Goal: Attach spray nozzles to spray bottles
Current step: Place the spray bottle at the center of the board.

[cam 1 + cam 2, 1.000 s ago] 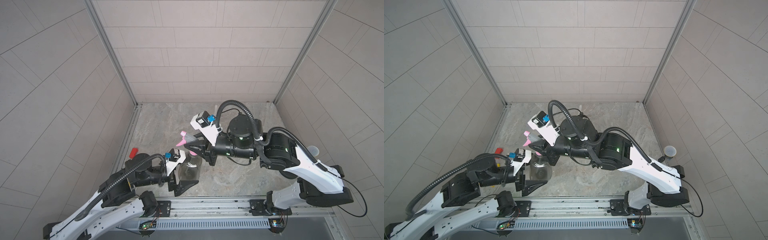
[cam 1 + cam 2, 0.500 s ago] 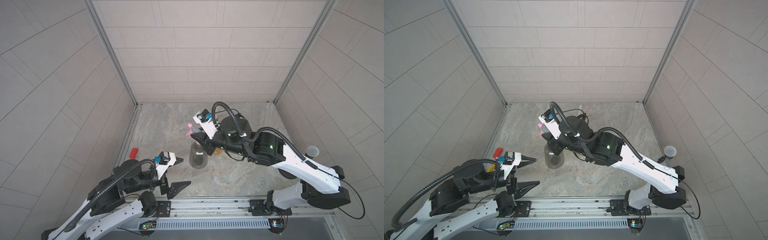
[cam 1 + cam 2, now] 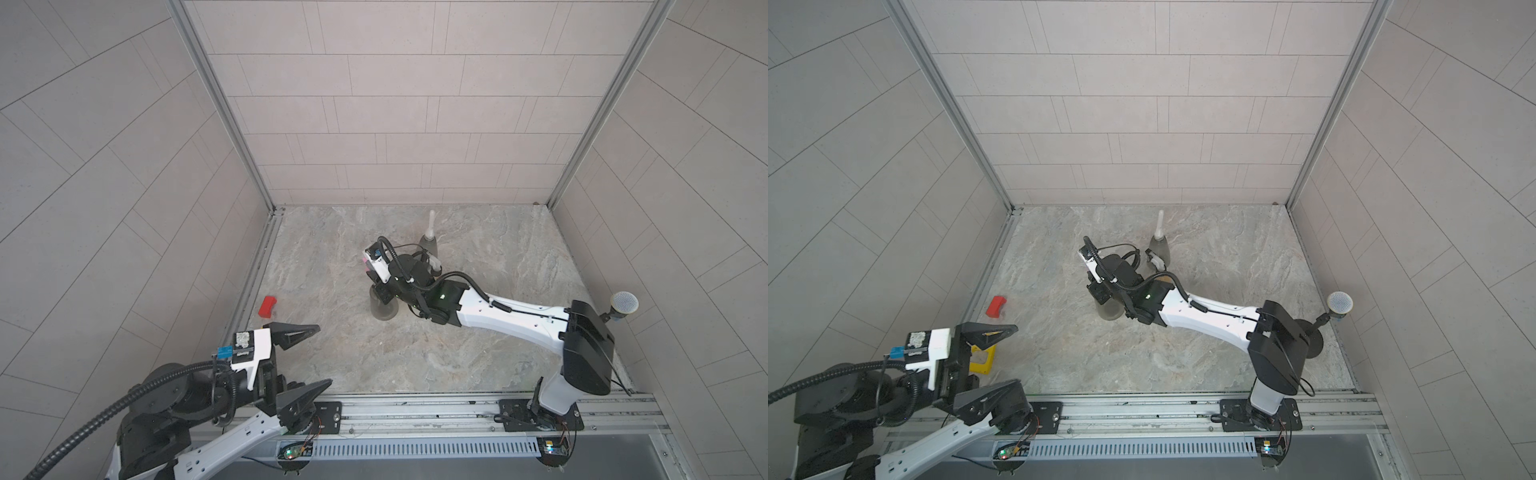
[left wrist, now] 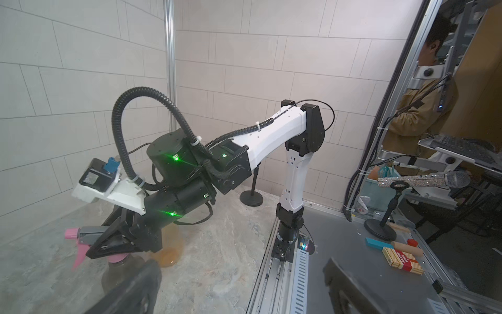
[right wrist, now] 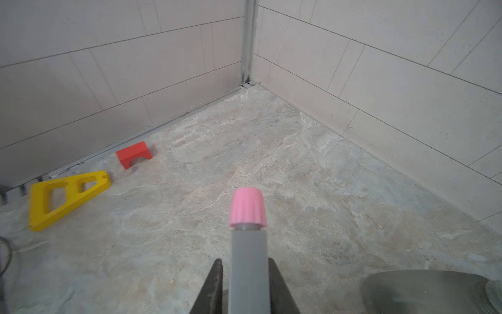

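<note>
Pink/grey nozzle (image 5: 246,244) sitting on neck of smoky grey bottle (image 4: 119,273). Bottle standing upright mid-floor; whether screwed tight, can't tell. R gripper (image 5: 245,265) clamping nozzle's grey body from both sides, pink tip pointing twd far-L corner. R arm (image 3: 511,318) stretching low across floor, wrist bending down over bottle. L gripper (image 3: 324,354) hanging empty nr front rail (image 3: 415,405), fingers spread wide, well apart from bottle. Behind R wrist, 2nd grey bottle (image 3: 430,244) standing w/ white nozzle (image 3: 432,218) on top. Amber bottle (image 4: 169,257) showing on floor, partly hidden by wrist. Red block (image 3: 267,306) & yellow triangle piece (image 5: 65,198) lying nr L wall.
</note>
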You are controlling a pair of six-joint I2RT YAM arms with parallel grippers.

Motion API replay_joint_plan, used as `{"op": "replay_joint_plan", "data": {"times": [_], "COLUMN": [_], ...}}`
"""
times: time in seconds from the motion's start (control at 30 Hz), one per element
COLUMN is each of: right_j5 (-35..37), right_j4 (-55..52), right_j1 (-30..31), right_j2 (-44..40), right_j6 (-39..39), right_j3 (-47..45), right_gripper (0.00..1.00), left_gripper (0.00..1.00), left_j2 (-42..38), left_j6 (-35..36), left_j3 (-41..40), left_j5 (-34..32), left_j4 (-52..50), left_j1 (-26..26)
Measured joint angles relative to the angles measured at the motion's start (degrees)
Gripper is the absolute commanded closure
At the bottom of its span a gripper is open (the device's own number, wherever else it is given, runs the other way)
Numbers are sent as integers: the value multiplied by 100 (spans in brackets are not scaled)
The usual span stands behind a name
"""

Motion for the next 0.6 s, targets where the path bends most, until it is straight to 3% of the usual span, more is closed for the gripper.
{"op": "replay_joint_plan", "data": {"times": [0.23,0.43,0.6], "right_j5": [212,247,221], "right_j4": [1095,1453,1502], "right_j1": [-68,-70,-68], "right_j2": [647,745,745], "right_j6": [-7,39,92], "right_j3": [-149,-201,-299], "right_gripper": [98,83,77], "left_gripper": [0,0,0], "left_j2": [-79,-125,-125], "left_j6": [-39,-37,-37], "left_j3": [0,0,0], "left_j5": [-164,-291,-503], "left_j4": [-166,-264,-299], "left_j1": [0,0,0]}}
